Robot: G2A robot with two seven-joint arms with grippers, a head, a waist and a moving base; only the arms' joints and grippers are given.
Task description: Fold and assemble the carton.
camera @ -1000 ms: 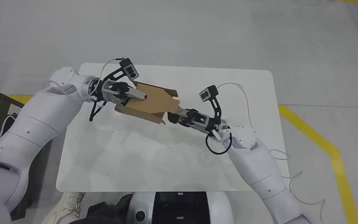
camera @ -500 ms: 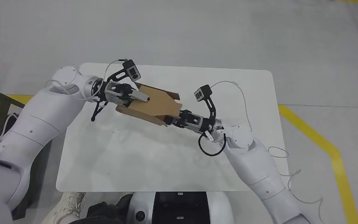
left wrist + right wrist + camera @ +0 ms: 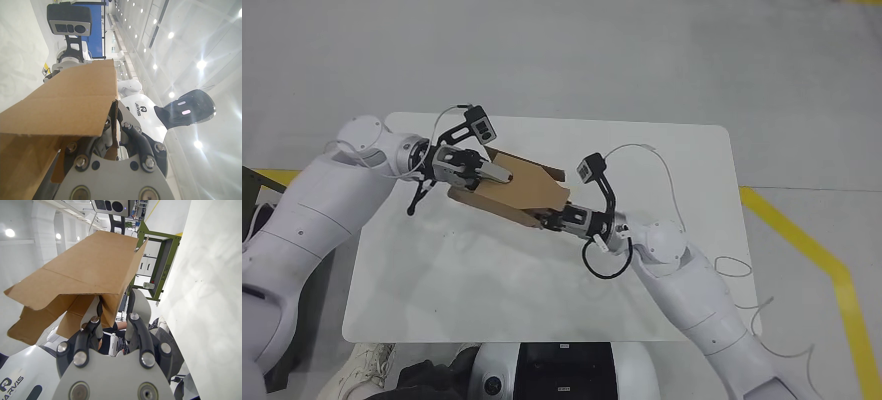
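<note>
- Top view: the brown cardboard carton (image 3: 517, 185), partly opened, hangs over the white rectangular table (image 3: 692, 280). The left gripper (image 3: 497, 173) is at one end and the right gripper (image 3: 554, 216) at the other.
- Left wrist view: the left gripper (image 3: 113, 123) is clamped tight on the edge of a carton wall.
- Right wrist view: the right gripper (image 3: 116, 306) straddles a carton wall with its jaws apart, and one finger (image 3: 97, 309) lies against the cardboard.

The carton (image 3: 517, 185) is plain brown cardboard. The table (image 3: 492, 290) is white, the floor (image 3: 642, 60) grey with a yellow stripe (image 3: 802, 237). The left gripper (image 3: 114, 121) and right gripper (image 3: 115, 303) are silver-grey with black links.
</note>
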